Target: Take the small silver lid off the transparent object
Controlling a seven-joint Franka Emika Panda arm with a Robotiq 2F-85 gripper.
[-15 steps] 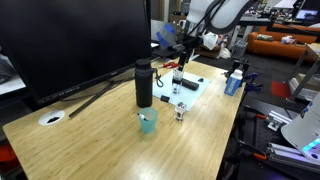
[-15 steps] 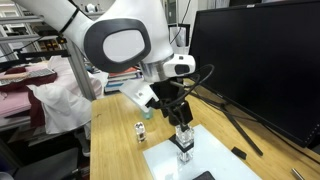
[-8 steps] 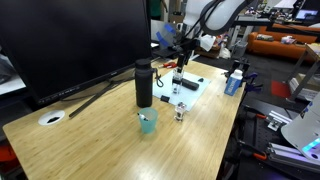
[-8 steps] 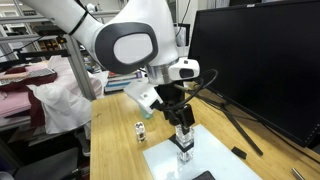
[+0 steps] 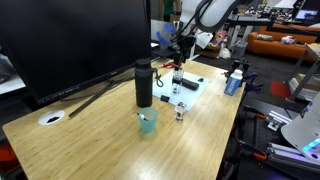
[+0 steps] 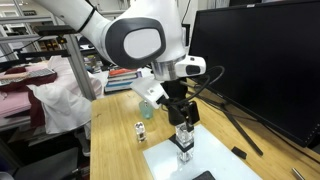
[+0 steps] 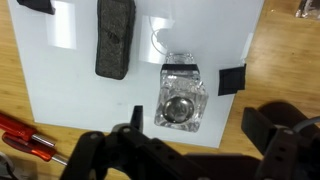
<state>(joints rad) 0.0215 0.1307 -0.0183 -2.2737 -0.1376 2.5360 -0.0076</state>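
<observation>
The transparent object (image 7: 180, 90) is a slim clear container standing upright on a white mat (image 7: 60, 80). The small silver lid (image 7: 181, 107) sits on its top. In the wrist view my gripper (image 7: 195, 128) is open and empty, and its dark fingers (image 7: 262, 125) spread to either side just below the container. In both exterior views the gripper (image 5: 180, 62) (image 6: 183, 117) hangs directly above the container (image 5: 178, 86) (image 6: 184, 146) without touching it.
A tall black bottle (image 5: 144, 83), a teal cup (image 5: 148, 122) and a squat clear jar (image 5: 180, 112) stand nearby. A black block (image 7: 115, 37) and a small black piece (image 7: 232, 79) lie on the mat. Red-handled tools (image 7: 25, 140) lie beside it. A large monitor (image 5: 80, 40) stands behind.
The arm has shifted slightly while the gripper stays open above the container. The container and lid have not moved.
</observation>
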